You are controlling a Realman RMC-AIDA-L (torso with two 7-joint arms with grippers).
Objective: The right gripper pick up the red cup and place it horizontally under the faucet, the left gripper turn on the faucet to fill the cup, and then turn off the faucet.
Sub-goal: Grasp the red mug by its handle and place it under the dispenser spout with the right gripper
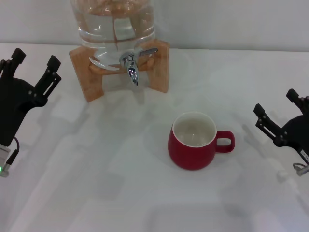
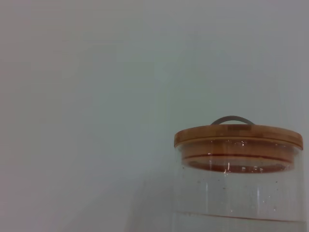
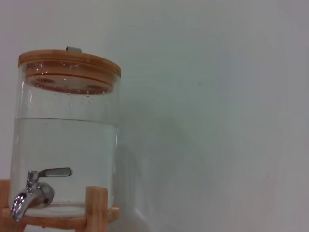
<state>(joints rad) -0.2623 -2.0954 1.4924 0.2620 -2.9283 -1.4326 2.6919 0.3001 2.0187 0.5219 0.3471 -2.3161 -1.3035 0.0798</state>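
The left gripper (image 1: 33,64) sits at the left edge of the head view with its two black fingers spread apart and nothing between them, its dark body running down to a wrist where a small green light shows. The right gripper (image 1: 278,112) sits at the right edge, its black fingers likewise spread and empty, pointing up and inward over the white table (image 1: 120,193). Between the two, nearer the right one but well apart from it, the red cup (image 1: 194,141) stands upright on the table, its cream inside visible from above and its loop handle turned toward the right gripper. Beyond the cup, toward the back of the table, the faucet (image 1: 132,65) juts from the base of a glass water jar (image 1: 113,29); its chrome spout turns downward and its thin lever handle points off to the right. The cup is not under the spout; it stands in front of it and to the right. The jar rests on a wooden stand (image 1: 89,72) and holds clear water, and the wrist views show it capped by a wooden lid (image 3: 69,64) with a small metal handle on top.
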